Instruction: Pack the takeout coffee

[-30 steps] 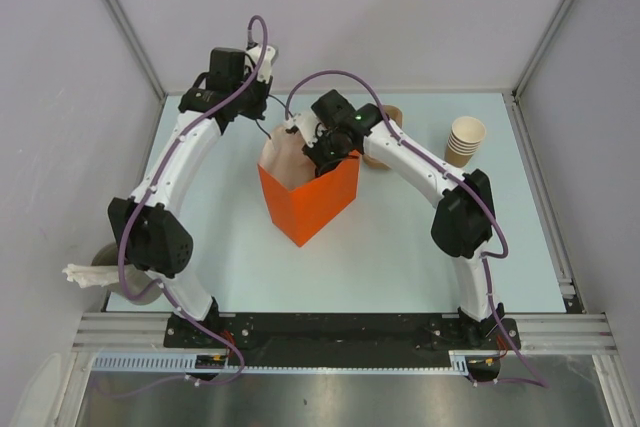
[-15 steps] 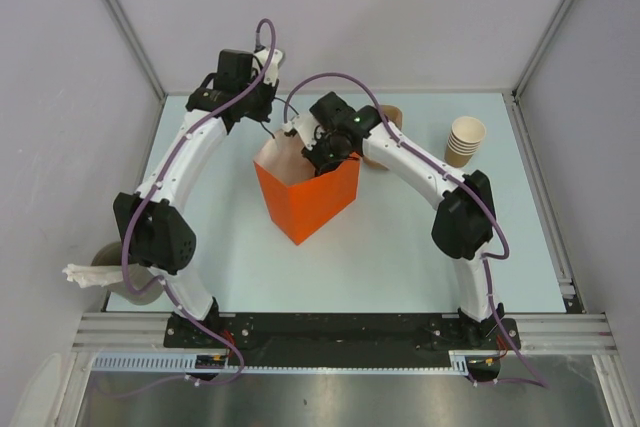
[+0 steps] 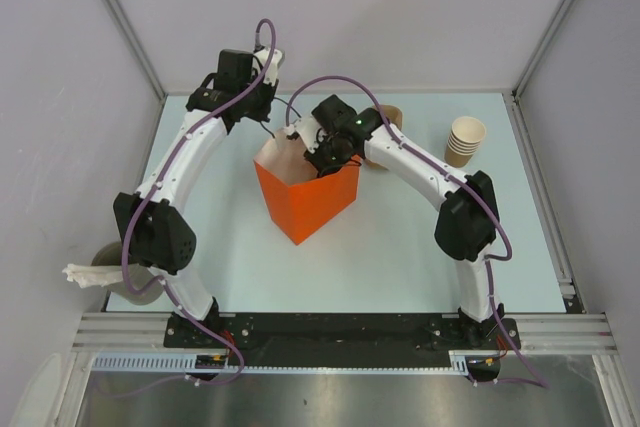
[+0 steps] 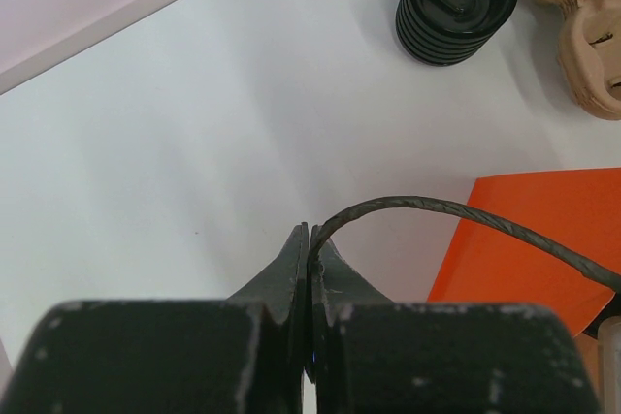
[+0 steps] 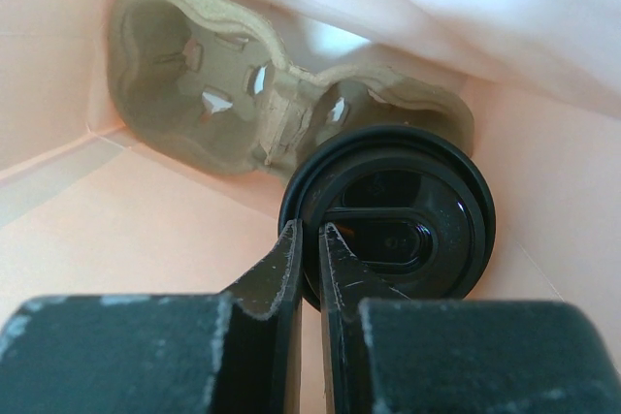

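The takeout coffee shows in the right wrist view only as its round black lid [image 5: 393,230]; the tan cup below it is hidden. It hangs inside the orange paper bag [image 3: 305,202], above a moulded brown carrier [image 5: 209,75] on the bag's floor. My right gripper [image 5: 310,239] is shut on the lid's left rim; in the top view the gripper [image 3: 320,152] reaches into the bag's mouth. My left gripper [image 4: 310,239] is shut on the bag's dark cord handle [image 4: 437,210], behind the bag's back left corner [image 3: 266,117].
A stack of black lids [image 4: 456,2] and more brown carriers [image 4: 582,26] stand behind the bag. A stack of tan cups [image 3: 464,140] is at the back right. Napkins [image 3: 90,273] lie off the table's left edge.
My left gripper has barely moved with the handle. My right gripper has barely shifted at the bag's mouth.
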Motion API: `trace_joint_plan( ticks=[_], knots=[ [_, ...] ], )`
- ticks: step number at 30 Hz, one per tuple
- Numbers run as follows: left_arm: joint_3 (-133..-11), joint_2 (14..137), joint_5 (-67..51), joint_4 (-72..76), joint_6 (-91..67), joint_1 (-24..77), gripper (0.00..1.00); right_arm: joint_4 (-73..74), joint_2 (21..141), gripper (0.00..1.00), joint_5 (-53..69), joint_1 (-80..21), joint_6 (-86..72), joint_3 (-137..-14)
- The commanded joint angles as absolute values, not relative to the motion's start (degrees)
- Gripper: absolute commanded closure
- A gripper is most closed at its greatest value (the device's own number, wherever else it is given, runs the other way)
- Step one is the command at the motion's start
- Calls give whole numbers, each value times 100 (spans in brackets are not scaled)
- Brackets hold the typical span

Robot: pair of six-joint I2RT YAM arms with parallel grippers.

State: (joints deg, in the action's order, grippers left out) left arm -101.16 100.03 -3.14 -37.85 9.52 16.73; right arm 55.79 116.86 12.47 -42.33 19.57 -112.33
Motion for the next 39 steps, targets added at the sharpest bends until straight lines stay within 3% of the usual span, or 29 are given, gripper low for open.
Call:
trace_joint_plan(
  ticks=[1,39],
  knots=[
    [-10362,9993,-220,-3779,967,1696,100,5502,11320,100,1274,-4236,2013,-11145],
    [-10353,9967,-316,-3770,940,1696,100,5370,11399,100,1266,-4192,2013,-10951]
  ],
)
